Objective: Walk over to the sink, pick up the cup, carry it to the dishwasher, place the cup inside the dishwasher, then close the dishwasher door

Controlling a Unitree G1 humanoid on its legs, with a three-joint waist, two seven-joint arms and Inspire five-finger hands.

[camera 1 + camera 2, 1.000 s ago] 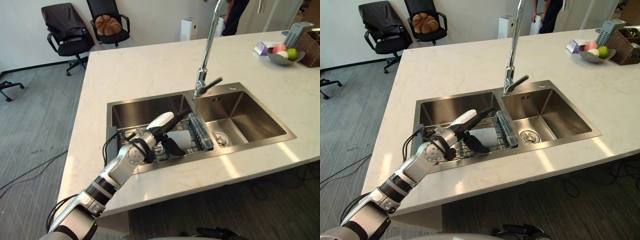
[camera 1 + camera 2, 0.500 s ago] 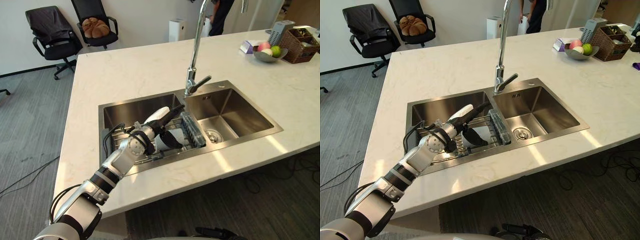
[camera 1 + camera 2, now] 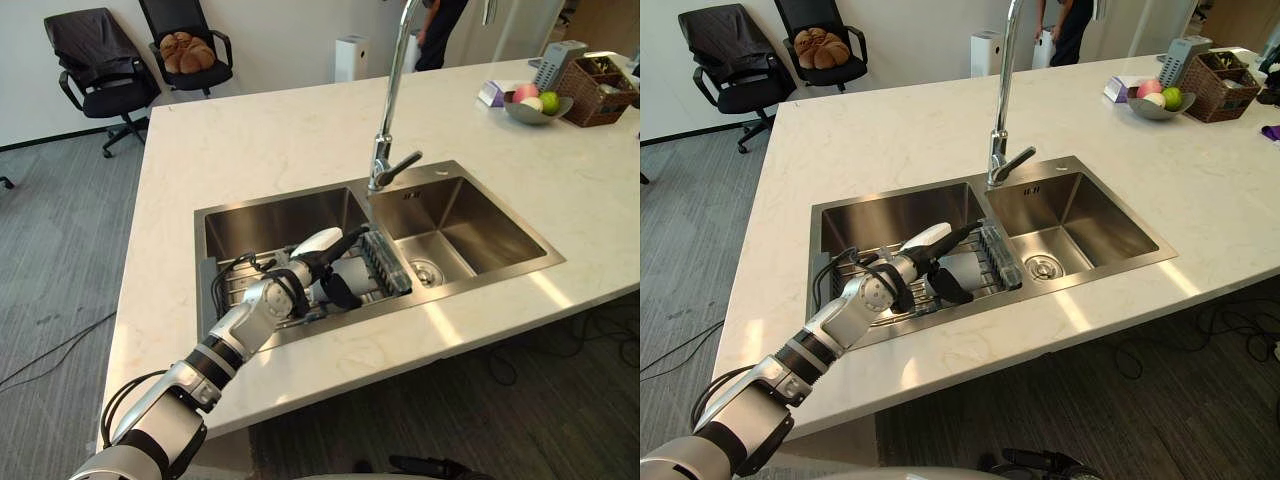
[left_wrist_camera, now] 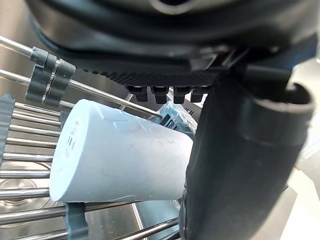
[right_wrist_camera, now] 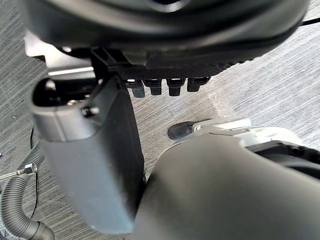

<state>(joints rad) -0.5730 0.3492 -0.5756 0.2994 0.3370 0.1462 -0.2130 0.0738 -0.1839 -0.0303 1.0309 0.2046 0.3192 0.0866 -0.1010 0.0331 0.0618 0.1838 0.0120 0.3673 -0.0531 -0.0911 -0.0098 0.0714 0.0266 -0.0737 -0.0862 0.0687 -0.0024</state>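
Observation:
A pale cup lies on its side on a wire rack in the left basin of the steel sink. My left hand reaches down into that basin and straddles the cup. Its white-backed fingers are on the far side of the cup and its dark thumb on the near side. The fingers are spread and not closed on the cup. In the left wrist view the thumb stands right beside the cup's wall. My right hand hangs relaxed above the grey floor.
A tall faucet rises between the two basins, with the right basin to its right. A fruit bowl and a basket sit on the far right of the counter. Two office chairs and a person are behind.
The camera has shifted a little. My left hand has sunk lower into the basin and now sits closer around the cup.

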